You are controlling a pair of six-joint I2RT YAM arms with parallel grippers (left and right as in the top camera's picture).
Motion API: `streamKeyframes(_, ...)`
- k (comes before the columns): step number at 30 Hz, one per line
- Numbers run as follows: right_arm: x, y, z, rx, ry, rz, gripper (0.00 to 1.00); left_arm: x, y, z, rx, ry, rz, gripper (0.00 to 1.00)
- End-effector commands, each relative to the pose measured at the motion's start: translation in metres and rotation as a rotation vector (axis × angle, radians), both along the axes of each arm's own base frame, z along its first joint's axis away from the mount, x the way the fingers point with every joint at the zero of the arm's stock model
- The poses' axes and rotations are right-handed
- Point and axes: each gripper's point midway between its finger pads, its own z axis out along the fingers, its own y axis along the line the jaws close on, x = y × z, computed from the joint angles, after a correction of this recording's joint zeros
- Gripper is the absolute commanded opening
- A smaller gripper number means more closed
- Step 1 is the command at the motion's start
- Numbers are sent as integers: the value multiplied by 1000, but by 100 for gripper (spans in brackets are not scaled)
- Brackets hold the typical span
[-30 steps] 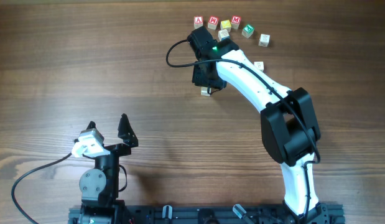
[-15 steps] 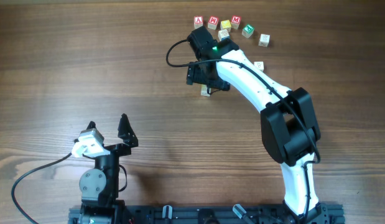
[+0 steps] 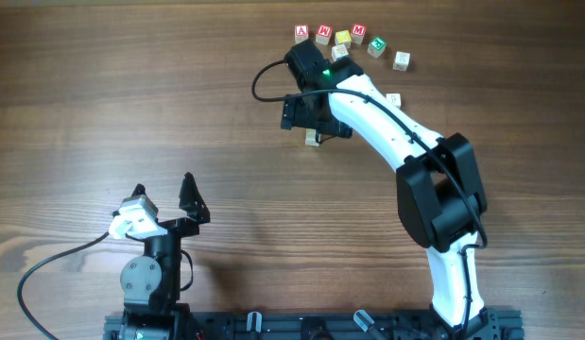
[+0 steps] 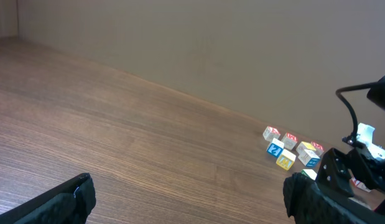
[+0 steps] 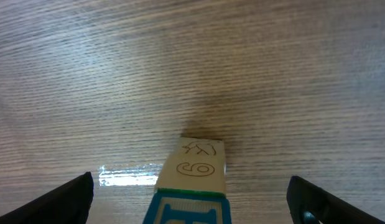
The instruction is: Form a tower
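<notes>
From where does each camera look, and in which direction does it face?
Overhead: above the table, facing straight down; both arms, tower, loose cubes.
Left wrist: low, facing across the table to the loose cubes; own fingers.
Right wrist: facing down on the tower; own fingers wide apart.
Shared: overhead and right wrist both show the tower.

A brown wooden table [image 3: 103,94] with long, streaky grain fills the overhead view. Beyond the table's far edge stands a plain, dull taupe wall [image 4: 242,37]. The light is soft and even, with one small bright glare patch [image 5: 127,175] on the table.
</notes>
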Motion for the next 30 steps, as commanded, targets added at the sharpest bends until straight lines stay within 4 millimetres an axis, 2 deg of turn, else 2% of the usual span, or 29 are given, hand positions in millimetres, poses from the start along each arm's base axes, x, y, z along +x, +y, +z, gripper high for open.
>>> streamKeyframes(1,19,9,52,32,-126,161,100,0,2,-2,19,4,11,100)
streamKeyframes(3,24,12,75,6,-198,328,100,0,2,-2,19,4,11,100)
streamKeyframes(6,24,12,91,-82,-274,668,100,0,2,-2,19,4,11,100)
streamKeyframes(8,14,20,92,-76,-279,882,100,0,2,-2,19,4,11,100)
streamKeyframes(11,-9,36,88,65,-258,1124,100,0,2,-2,19,4,11,100)
streamKeyframes(14,-10,22,71,93,-193,1139,100,0,2,-2,19,4,11,100)
streamKeyframes(17,-22,18,56,116,-133,1219,100,0,2,-2,20,4,11,100)
streamKeyframes(24,-11,9,30,28,-114,1292,100,0,2,-2,19,4,11,100)
streamKeyframes(26,-10,6,9,15,-74,1314,100,0,2,-2,19,4,11,100)
streamKeyframes(30,-6,0,-7,-32,-49,1331,98,0,2,-2,19,3,11,100)
